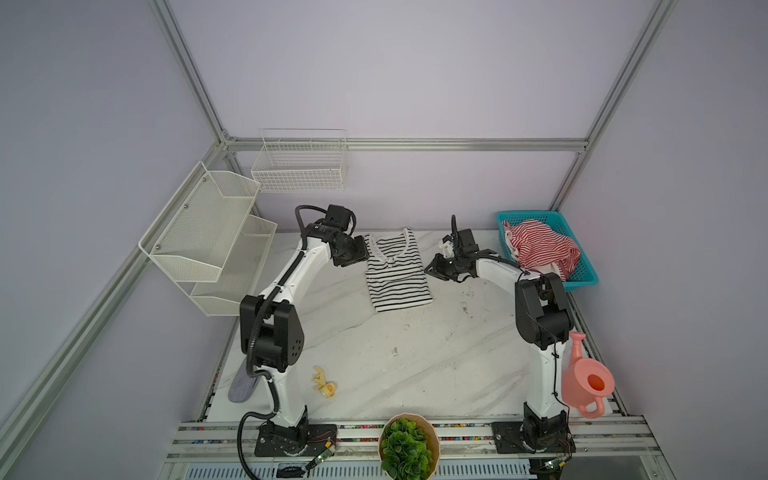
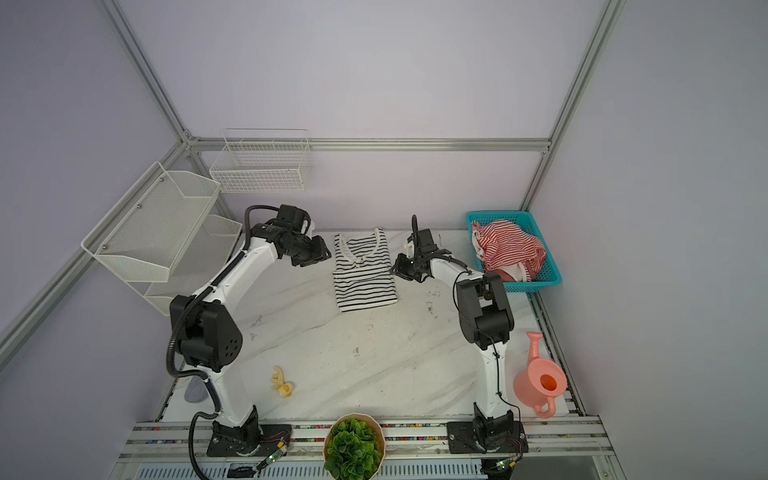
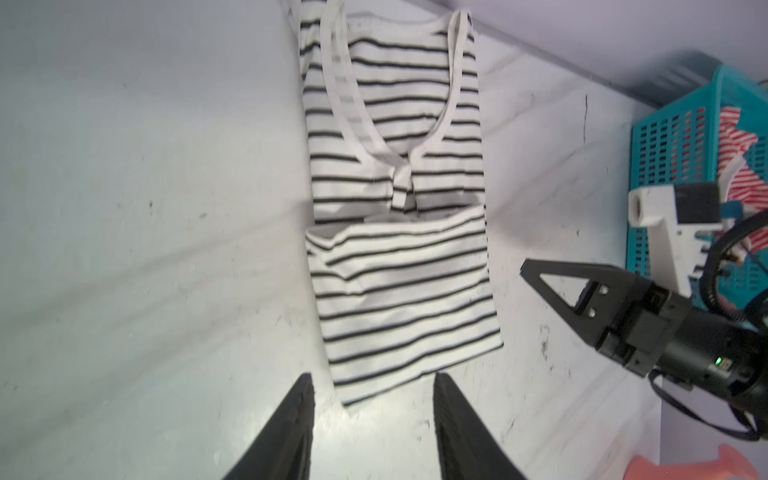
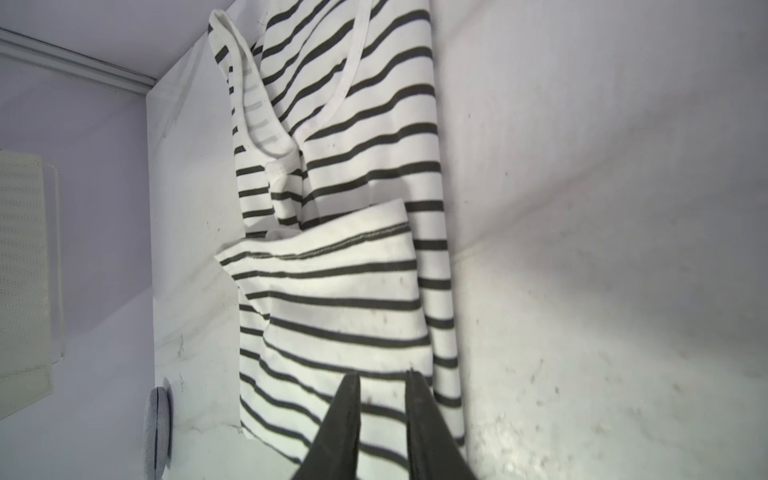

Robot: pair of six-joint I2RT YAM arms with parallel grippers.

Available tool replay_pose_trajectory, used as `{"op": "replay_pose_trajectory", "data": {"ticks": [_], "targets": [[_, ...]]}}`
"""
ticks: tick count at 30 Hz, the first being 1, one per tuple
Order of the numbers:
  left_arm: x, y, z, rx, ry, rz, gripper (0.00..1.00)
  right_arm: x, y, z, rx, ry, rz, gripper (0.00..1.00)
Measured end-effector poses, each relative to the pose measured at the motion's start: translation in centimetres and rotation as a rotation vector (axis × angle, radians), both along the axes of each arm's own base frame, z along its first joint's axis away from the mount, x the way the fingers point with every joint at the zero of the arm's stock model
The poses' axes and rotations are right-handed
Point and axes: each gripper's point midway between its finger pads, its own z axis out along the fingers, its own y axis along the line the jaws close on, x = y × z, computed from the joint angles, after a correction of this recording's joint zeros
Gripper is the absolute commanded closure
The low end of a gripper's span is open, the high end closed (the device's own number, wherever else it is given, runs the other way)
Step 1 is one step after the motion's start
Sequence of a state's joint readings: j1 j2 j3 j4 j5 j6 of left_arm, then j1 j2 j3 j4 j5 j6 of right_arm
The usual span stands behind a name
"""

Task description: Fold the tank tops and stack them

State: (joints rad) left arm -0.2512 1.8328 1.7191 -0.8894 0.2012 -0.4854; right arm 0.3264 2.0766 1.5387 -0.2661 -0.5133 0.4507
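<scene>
Black-and-white top (image 1: 397, 270) — hem folded up, flat, upper centre. Red top (image 1: 540, 249) crumpled, part-hidden in basket (image 1: 584, 284). Left gripper (image 3: 372, 378), right gripper (image 4: 382, 374) — jaws apart, empty.

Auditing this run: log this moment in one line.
black-and-white striped tank top: half folded; red-and-white striped tank top: crumpled in teal plastic basket; left end effector: open; right end effector: open

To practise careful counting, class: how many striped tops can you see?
2: a black-and-white top partly folded on the table; a red-and-white top crumpled in the teal basket, where others may hide.
</scene>
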Motion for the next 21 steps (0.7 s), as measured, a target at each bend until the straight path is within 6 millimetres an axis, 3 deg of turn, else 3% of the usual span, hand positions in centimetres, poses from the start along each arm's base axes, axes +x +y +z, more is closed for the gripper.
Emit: {"op": "replay_pose_trajectory", "data": {"ticks": [2, 4, 9, 15, 21], "targets": [[-2.5, -0.5, -1.7, 0.014, 0.052, -0.024, 0.52, -1.2, -0.4, 0.4, -0.012, -0.007, 0.008, 0.63], [-4.8, -1.1, -4.7, 0.034, 0.134, -0.052, 0.52, -2.3, -0.8, 0.1, -0.028, 0.0, 0.011, 0.6], [-8.8, -2.1, -11.6, 0.049, 0.323, -0.082, 0.52, -5.0, -1.6, -2.9, -0.069, 0.067, 0.025, 0.56], [-8.2, -3.0, -13.5, -0.012, 0.332, -0.044, 0.52, -7.0, -1.9, -5.2, -0.085, 0.126, 0.034, 0.54], [-6.6, -3.9, -13.7, -0.063, 0.297, -0.008, 0.52, -7.2, -1.5, -5.5, -0.056, 0.117, 0.04, 0.54]]}}
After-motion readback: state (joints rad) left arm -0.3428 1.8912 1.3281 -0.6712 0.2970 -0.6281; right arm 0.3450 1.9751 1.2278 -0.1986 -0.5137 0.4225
